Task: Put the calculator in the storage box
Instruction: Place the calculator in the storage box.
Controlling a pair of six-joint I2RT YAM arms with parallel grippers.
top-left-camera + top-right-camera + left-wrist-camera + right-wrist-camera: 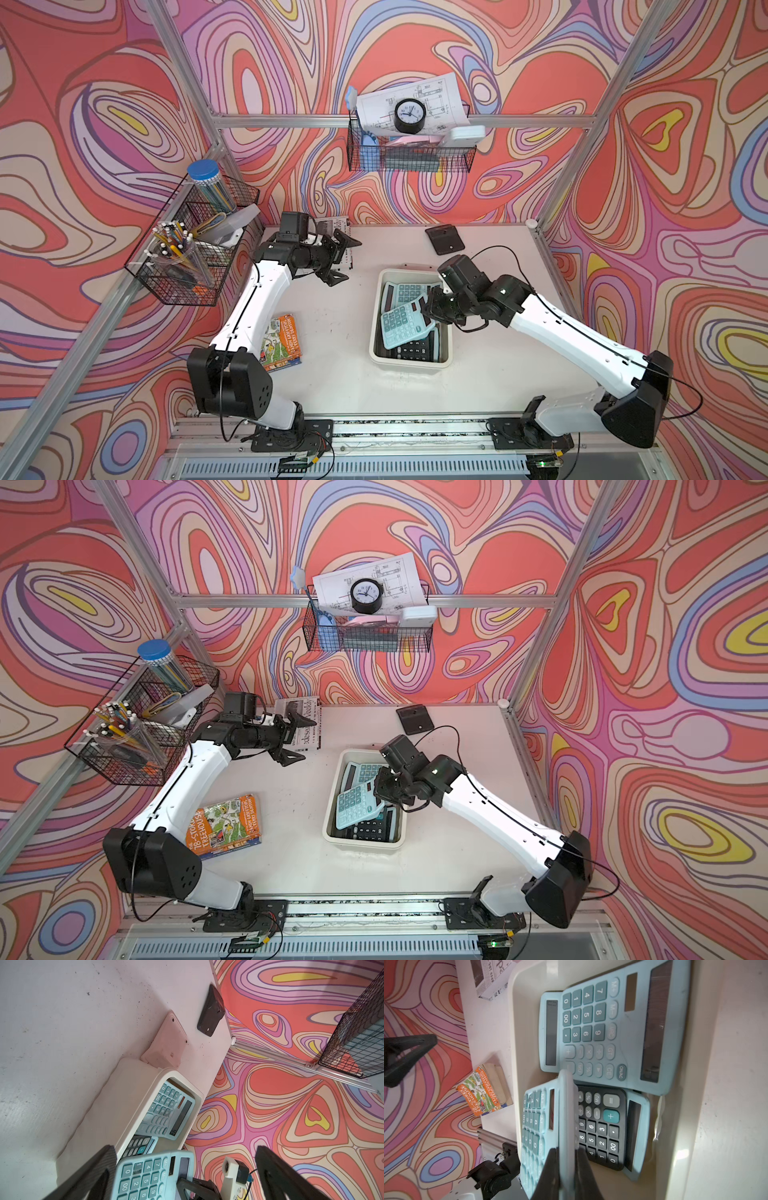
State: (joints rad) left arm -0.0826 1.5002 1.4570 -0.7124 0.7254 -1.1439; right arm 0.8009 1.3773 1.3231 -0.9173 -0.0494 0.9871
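Currently, operator, your stock in both top views:
- White tabletop [340, 386], scuffed, enclosed by swirl-patterned walls [83, 124] in red, pink and lilac on aluminium framing.
- Cream storage box [411, 362], mid-table, holding several calculators.
- Light-blue calculator [401, 328], tilted over the box's near half, pinched at one edge by the right gripper [429, 312].
- Left gripper [343, 261], jaws spread wide, above a newspaper [297, 712] at the table's far left.
- Paperback book [226, 820], near left.
- Black flat device [444, 239], far side.
- Two black wire baskets: one [195, 249] on the left wall with pens, one [409, 156] on the back wall with a black clock [409, 116] at its rim.

Left wrist view: you see the spread fingers [106, 1157] and a pale pink calculator [166, 1043], face down, against the box's end.

Right wrist view: closed fingers [585, 1172] clamp the held calculator's rim. Beneath lie a larger blue calculator [612, 1032] and a black-keyed calculator [602, 1126]. Whether the held one touches them, you cannot tell.
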